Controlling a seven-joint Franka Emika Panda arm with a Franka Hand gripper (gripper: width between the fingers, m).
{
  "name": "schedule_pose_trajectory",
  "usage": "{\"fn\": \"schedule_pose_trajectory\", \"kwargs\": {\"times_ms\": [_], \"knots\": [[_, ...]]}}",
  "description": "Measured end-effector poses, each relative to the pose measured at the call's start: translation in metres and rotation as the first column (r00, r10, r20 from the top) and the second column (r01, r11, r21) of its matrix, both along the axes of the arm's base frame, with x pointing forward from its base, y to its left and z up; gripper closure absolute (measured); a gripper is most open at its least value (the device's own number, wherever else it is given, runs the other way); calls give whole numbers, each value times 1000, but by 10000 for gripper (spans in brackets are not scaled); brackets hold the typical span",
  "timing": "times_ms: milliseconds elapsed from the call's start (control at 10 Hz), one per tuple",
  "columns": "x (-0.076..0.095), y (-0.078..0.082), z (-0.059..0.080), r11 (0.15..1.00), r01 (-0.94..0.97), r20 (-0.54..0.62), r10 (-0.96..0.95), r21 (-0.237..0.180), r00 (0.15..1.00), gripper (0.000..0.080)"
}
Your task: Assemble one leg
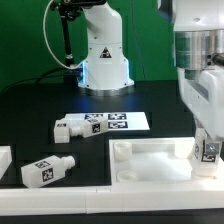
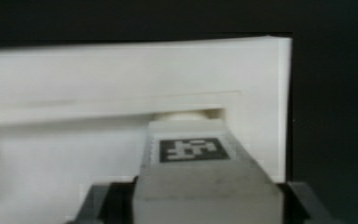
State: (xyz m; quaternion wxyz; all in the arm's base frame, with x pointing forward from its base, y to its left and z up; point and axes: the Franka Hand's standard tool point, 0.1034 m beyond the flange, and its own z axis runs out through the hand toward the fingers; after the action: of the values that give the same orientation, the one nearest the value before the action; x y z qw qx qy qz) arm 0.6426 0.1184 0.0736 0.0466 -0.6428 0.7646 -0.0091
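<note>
The leg (image 1: 209, 150) sits lower right in the exterior view, clamped between the gripper's (image 1: 208, 140) fingers at the tray's (image 1: 150, 168) corner. This looks like the insertion step; next the gripper needs to let go of it and grip it again.

On the black table (image 1: 30, 105), the arm's two-finger gripper (image 1: 207, 138) holds a small white plastic tagged leg (image 1: 210, 152) upright at the exterior view's right end of the large flat white tray-like panel (image 1: 150, 178). A second white leg (image 1: 68, 128) lies just beside the thin white marker board (image 1: 118, 122), and a third leg (image 1: 48, 171) lies apart from it.
</note>
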Motion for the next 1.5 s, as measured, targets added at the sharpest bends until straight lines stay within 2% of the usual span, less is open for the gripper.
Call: {"fn": "schedule_pose_trajectory", "kwargs": {"times_ms": [200,300,400,500,600,700,900,1000,1100,1200,1400,1500], "knots": [[0,0,0,1000,-5,0,5,-1,1000,514],[-1,-1,-1,994,-108,2,108,-14,994,468],[-3,0,-2,951,-306,5,307,-37,952,468],[-2,-1,-2,862,-503,15,505,-64,863,264],[-2,-3,-1,750,-657,13,660,-83,751,186],[-4,-1,-3,653,-752,6,755,-91,655,157],[-4,-3,-3,534,-839,-6,843,-105,538,151],[-4,-3,-3,445,-888,-19,893,-116,450,151],[1,-3,-2,220,-965,-68,971,-143,231,150],[0,-3,-2,291,-947,-56,952,-139,301,150],[0,-3,-3,334,-932,-53,938,-137,344,159],[0,-3,-3,399,-907,-46,912,-135,408,319]]}}
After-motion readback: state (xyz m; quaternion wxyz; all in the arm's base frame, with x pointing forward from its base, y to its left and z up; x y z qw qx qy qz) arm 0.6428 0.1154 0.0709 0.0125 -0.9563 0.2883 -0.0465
